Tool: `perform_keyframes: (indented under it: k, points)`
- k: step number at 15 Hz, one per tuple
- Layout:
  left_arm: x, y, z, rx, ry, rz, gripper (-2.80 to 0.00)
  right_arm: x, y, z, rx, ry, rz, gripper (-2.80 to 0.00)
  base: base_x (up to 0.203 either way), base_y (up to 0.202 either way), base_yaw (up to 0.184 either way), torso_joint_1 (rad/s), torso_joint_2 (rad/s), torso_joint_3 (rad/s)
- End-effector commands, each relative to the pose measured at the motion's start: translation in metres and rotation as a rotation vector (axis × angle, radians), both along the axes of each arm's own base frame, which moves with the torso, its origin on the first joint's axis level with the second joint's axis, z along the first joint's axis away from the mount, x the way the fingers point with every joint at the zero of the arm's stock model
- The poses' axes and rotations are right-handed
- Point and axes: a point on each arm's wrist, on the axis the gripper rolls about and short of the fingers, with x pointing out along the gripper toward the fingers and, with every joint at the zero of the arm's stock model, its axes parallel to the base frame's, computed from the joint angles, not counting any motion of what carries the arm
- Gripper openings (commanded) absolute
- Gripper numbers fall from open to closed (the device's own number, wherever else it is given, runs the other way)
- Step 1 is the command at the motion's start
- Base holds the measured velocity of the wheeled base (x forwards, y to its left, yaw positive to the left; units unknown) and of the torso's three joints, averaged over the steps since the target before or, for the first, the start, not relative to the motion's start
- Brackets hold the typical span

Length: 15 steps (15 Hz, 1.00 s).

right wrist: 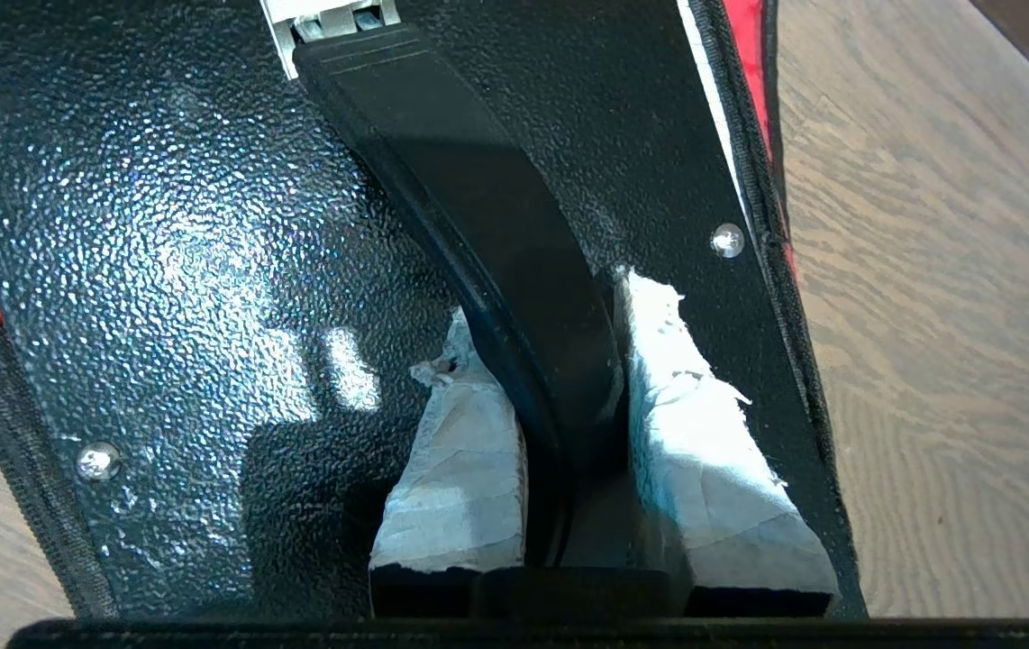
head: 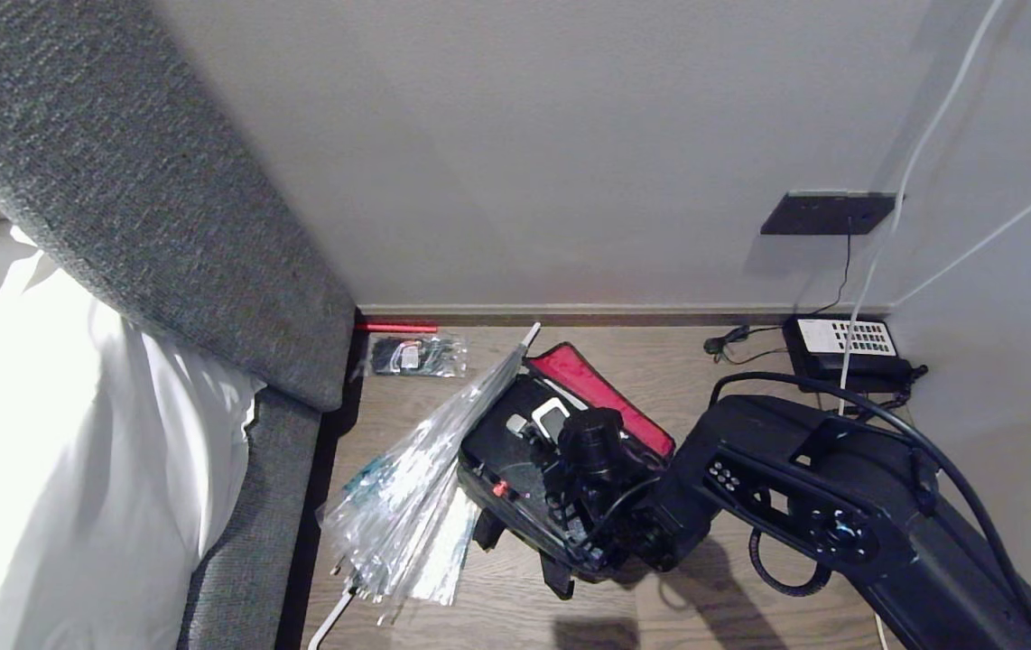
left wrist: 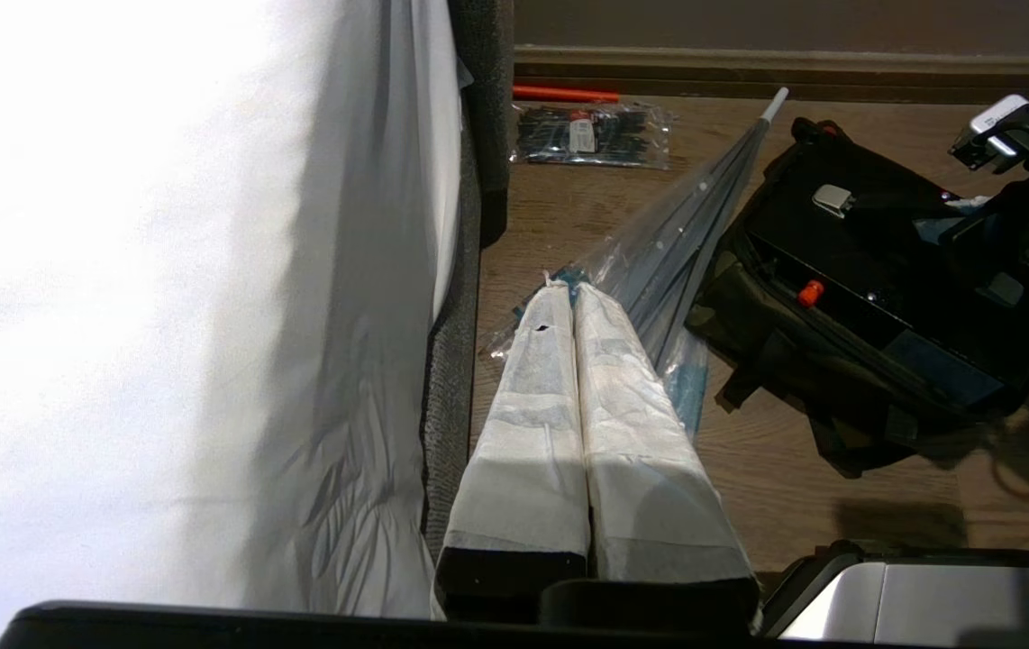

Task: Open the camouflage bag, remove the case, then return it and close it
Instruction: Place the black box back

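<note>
Wood floor (head: 678,361): camouflage bag (head: 515,506), umbrella (head: 416,487), telephone (head: 845,348).

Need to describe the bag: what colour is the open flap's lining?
Red, on the flap lining; clearest in the head view.

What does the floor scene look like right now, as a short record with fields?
bag: camouflage bag open on the wood floor, red-lined lid folded back
case: black case sits in the bag
right pincer: shut on the case handle
left pincer: shut, empty, apart from the bag
beside bag: plastic-wrapped umbrella
</note>
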Motion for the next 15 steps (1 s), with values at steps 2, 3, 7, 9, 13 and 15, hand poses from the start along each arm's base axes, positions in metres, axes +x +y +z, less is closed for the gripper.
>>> perform_keyframes:
  k: [2,3,7,9,13,15]
  points:
    - [0.000,0.000,0.000,0.000,-0.003,0.000,-2.80,0.002,0.002,0.000,0.026,-0.005,-0.008,-2.80,0.000,0.000,0.000,0.000,0.00,0.000]
    - [0.000,0.000,0.000,0.000,-0.003,0.001,-2.80,0.002,0.002,-0.001,0.034,0.002,0.002,-2.76,0.000,0.000,0.000,0.000,0.00,0.000]
    - [0.000,0.000,0.000,0.000,-0.003,0.000,-2.80,0.001,0.002,-0.002,0.029,0.017,0.016,0.00,0.000,0.000,0.000,0.000,0.00,0.000]
    - [0.000,0.000,0.000,0.000,-0.005,0.000,-2.80,-0.003,-0.002,-0.001,0.015,0.035,0.015,0.00,0.000,0.000,0.000,0.000,0.00,0.000]
    - [0.000,0.000,0.000,0.000,-0.005,0.000,-2.80,-0.026,-0.018,0.018,-0.016,0.074,0.030,0.00,0.000,0.000,0.000,0.000,0.00,0.000]
    - [0.000,0.000,0.000,0.000,-0.004,0.000,-2.80,-0.041,-0.028,0.037,-0.019,0.083,0.035,0.00,0.000,0.000,0.000,0.000,0.00,0.000]
